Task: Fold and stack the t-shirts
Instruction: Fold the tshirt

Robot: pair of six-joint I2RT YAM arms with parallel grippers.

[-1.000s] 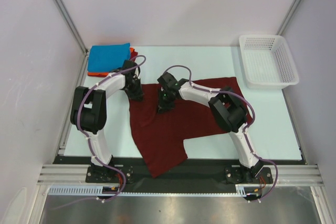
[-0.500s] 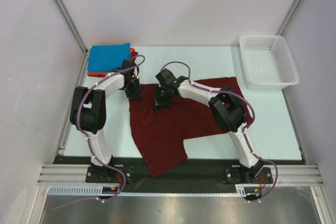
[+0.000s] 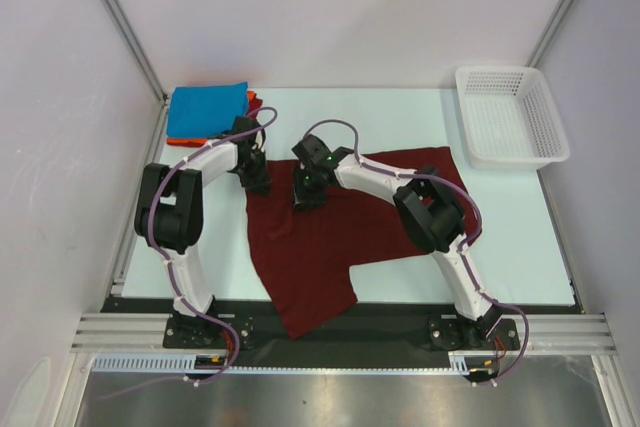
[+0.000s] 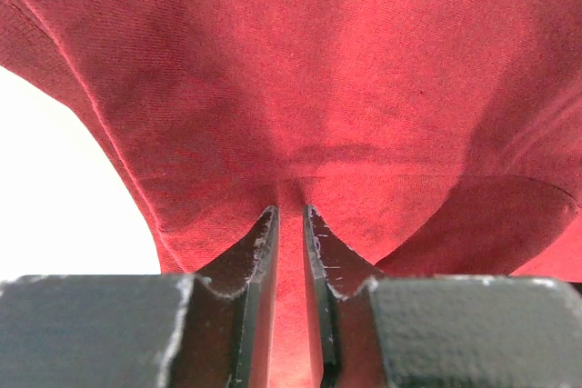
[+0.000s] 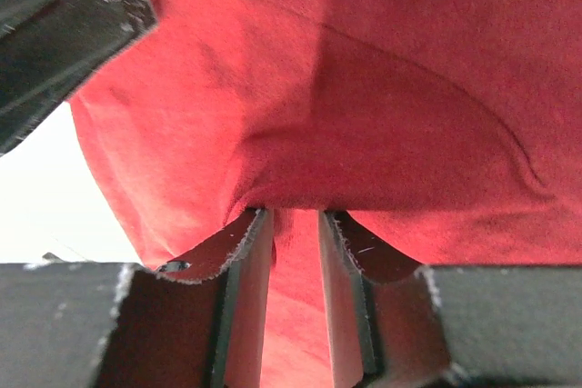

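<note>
A: Biggest first?
B: Pale table. Then maroon t-shirt, spread flat mid-table, lower part reaching past near edge.
A: Far right corner?
B: White mesh basket, right next to the maroon cloth.
A: Far left?
B: Blue t-shirt, folded, lying on orange-red t-shirt.
A: Jaws?
B: Left gripper at maroon shirt's far left corner, clamped on a thin fold. Right gripper near it along far edge, part open at a bunch of the same cloth, gap a bit wider.
</note>
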